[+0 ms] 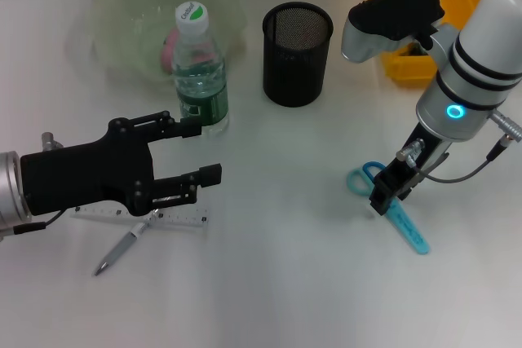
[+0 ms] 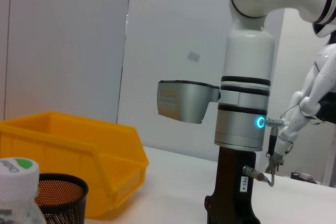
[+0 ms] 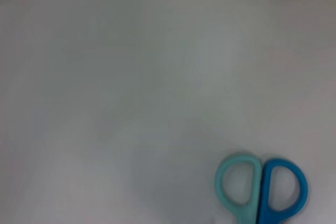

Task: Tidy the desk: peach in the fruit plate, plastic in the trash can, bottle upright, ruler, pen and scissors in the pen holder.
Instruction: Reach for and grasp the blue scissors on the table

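The teal and blue scissors [image 1: 408, 230] lie flat on the white desk at the right. My right gripper [image 1: 383, 197] is down over their middle, just in front of the handles, which show in the right wrist view [image 3: 260, 187]. My left gripper [image 1: 202, 152] is open and empty, hovering above the clear ruler [image 1: 175, 219] and the grey pen [image 1: 121, 248]. The water bottle [image 1: 198, 71] stands upright just beyond it. The pink peach [image 1: 169, 48] lies in the green fruit plate [image 1: 114, 6]. The black mesh pen holder [image 1: 298, 55] stands at the back centre. Plastic is in view.
A yellow bin [image 1: 424, 6] stands at the back right, behind my right arm. In the left wrist view the bottle cap [image 2: 16, 169], the pen holder [image 2: 58, 195], the yellow bin [image 2: 68, 150] and my right arm [image 2: 244, 129] show.
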Tool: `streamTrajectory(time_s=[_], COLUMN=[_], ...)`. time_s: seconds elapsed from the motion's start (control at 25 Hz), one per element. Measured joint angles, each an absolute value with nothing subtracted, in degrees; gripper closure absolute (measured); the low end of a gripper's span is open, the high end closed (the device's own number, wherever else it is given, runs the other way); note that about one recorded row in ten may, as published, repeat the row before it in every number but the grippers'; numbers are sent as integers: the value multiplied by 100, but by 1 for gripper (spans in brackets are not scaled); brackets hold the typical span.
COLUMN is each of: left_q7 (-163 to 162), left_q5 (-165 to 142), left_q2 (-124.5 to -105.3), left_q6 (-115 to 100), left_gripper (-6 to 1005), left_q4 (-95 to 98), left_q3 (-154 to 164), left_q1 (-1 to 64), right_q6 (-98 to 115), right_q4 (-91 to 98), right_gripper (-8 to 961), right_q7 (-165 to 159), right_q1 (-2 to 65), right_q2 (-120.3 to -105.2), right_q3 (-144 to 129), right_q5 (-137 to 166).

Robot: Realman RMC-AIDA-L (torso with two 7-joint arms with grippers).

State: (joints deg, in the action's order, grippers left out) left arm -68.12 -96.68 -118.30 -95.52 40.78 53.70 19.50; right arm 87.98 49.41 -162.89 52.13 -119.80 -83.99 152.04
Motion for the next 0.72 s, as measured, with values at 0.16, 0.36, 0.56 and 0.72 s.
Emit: streamTrajectory(time_s=[0.16,0.36,0.56,0.72], left_q7=[-6771,-6762,-6760,-6759], left_q5=[-9668,-9668,-9668,-9662], left_q2=[-11830,-11830,-11830,-11830], left_q6=[-9542,-9536,-9526,-9526], left_gripper=[273,273,273,273], left_q4=[4078,4078,4078,4078], left_q3=[5370,5370,5370,5370], left_q1=[1951,1951,1951,1951], right_q6=[8800,8802,8810,8775], right_q4=[4924,4914,4912,4908], right_gripper=[538,550,553,557], right_q7=[-16284,-16286,-16312,-16377], right_q1=[5219,5221,5226,5243], right_q2=[-11979,-11980,-11979,-11980], right_q3=[-8403,-8403,-8481,-8627], right_q5=[15205,15205,15207,15205])
